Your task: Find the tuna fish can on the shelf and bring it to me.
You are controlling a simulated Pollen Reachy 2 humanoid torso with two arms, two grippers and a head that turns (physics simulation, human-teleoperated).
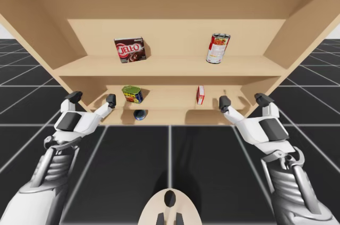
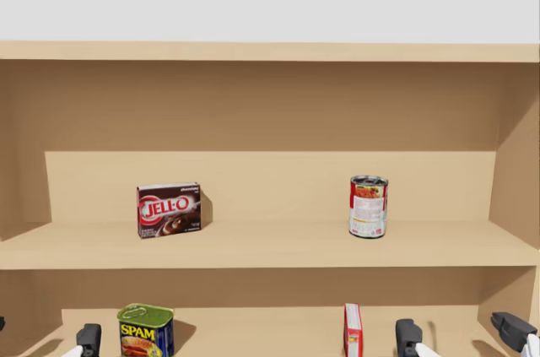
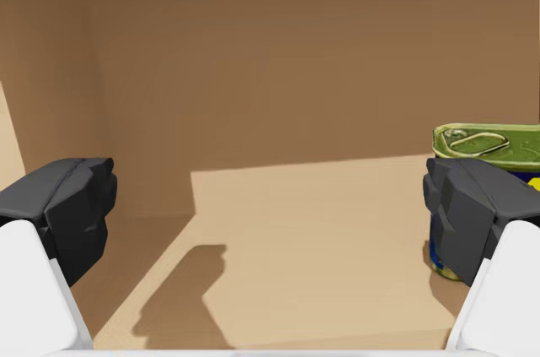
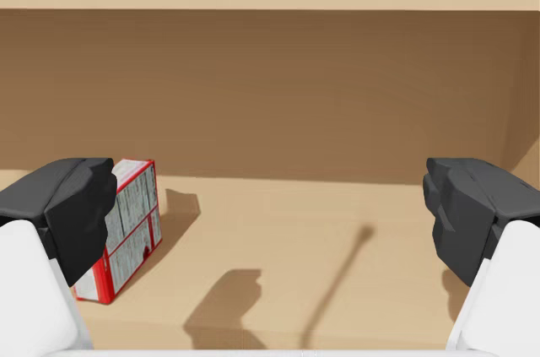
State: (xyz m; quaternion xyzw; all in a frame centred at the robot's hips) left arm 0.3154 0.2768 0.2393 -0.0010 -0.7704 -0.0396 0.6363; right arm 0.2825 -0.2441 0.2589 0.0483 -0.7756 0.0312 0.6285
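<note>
A small flat blue can (image 1: 139, 114) lies on the lowest shelf board, just below a green-lidded blue and yellow can (image 1: 132, 94). My left gripper (image 1: 91, 99) stands open at the shelf front, left of both cans and touching neither. In the left wrist view the green-lidded can (image 3: 489, 148) stands just beyond one finger of the open left gripper (image 3: 270, 213). My right gripper (image 1: 243, 99) is open too, right of a red box (image 1: 201, 94). In the right wrist view that red box (image 4: 126, 226) stands ahead of the right gripper (image 4: 270, 213), beside one finger.
On the upper shelf board (image 2: 270, 247) stand a dark brown box (image 2: 169, 209) and a red and white can (image 2: 369, 206). The shelf's side walls (image 1: 297, 28) close in on both sides. Dark grid floor (image 1: 170, 156) lies under my arms.
</note>
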